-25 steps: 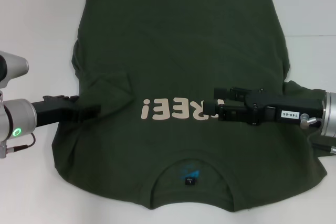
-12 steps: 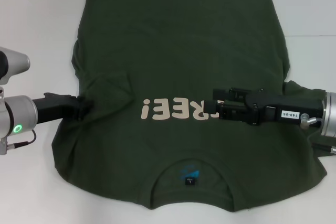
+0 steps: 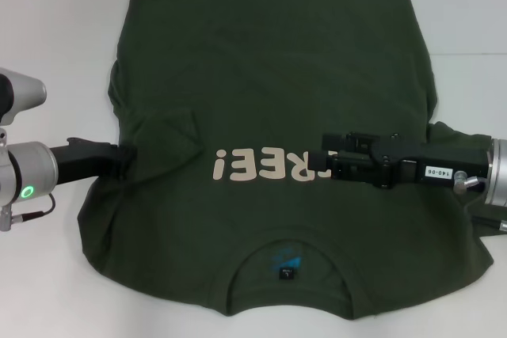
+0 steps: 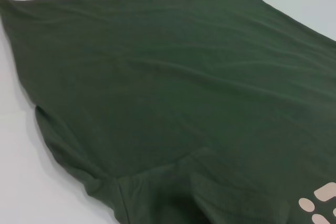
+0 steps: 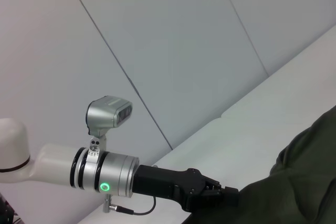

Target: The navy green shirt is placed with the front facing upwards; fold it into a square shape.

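- Shirt position: the navy green shirt [image 3: 269, 116] lies flat on the white table [image 3: 47, 21], front up, collar nearest my body, hem at the far edge. The cream lettering [image 3: 261, 165] reads across the chest.
- Left side: the sleeve there is already turned inward, forming a small flap [image 3: 162, 136] on the chest.
- Left gripper [image 3: 125, 157]: sits low at the shirt's left edge, just beside that flap. Its jaws are together.
- Right gripper [image 3: 326, 161]: hangs over the right chest, covering the end of the lettering. Its jaws are open.
- Step in hand, as I judge it: folding the sides toward the middle.
- Recommended practice: pinch one layer only at the seam, lift just clear of the table, and carry it inward across the shirt's long axis.
- Keep both fold lines straight and matched, so the later crosswise fold gives a square.
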